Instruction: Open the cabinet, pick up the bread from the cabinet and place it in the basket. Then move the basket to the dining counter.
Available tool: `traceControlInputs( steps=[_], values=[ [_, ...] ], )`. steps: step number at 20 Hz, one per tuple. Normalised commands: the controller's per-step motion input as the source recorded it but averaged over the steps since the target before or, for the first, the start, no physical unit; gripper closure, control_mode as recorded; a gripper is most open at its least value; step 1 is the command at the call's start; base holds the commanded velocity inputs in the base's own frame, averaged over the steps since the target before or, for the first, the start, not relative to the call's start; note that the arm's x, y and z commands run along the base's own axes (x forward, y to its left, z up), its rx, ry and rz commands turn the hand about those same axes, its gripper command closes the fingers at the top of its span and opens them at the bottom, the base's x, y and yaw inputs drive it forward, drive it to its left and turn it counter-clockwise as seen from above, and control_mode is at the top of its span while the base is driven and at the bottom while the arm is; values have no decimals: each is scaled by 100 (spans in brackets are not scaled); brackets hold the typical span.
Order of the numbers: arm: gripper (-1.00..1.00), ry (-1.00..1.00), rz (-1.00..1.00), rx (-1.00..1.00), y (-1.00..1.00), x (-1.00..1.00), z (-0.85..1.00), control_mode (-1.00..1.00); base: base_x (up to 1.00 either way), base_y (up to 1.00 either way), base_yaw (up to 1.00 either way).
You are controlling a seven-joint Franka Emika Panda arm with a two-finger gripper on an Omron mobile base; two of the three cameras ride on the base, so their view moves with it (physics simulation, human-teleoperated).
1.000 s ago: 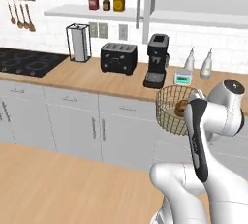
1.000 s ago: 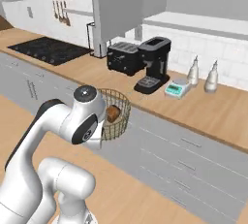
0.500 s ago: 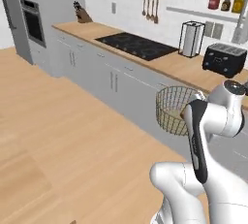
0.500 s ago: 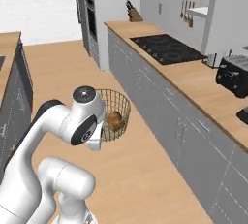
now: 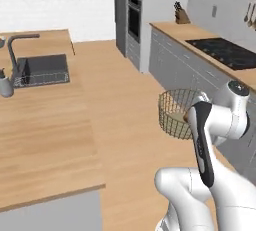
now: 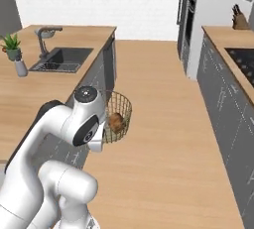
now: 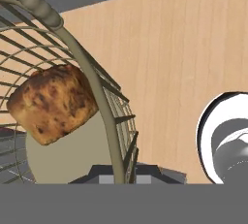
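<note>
1. My gripper (image 7: 118, 172) is clamped tight on the basket (image 5: 176, 112) rim, holding it up in the air over bare wood floor (image 6: 163, 139), touching nothing else.
2. The bread (image 7: 52, 103) sits inside the basket, leaning against the wire wall by the rim.
3. On my left is a wood-topped counter (image 5: 45, 140) with a sink (image 5: 41, 70); its near edge is close to the arm.
4. Grey base cabinets (image 6: 225, 119) run along the right, well apart from the basket.
5. The aisle between them looks wide open from here.
</note>
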Motion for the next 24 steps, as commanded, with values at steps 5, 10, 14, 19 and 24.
traceControlInputs(
  steps=[5, 10, 14, 19, 24],
  values=[
    [100, 0, 0, 0, 0, 0, 0, 100, 2, 4, 53],
    [100, 0, 0, 0, 0, 0, 0, 100, 17, 48, 43],
    [100, 0, 0, 0, 0, 0, 0, 100, 26, 70, 29],
    [100, 0, 0, 0, 0, 0, 0, 100, 13, 93, 24],
    [100, 0, 0, 0, 0, 0, 0, 100, 29, 100, 18]
  ],
)
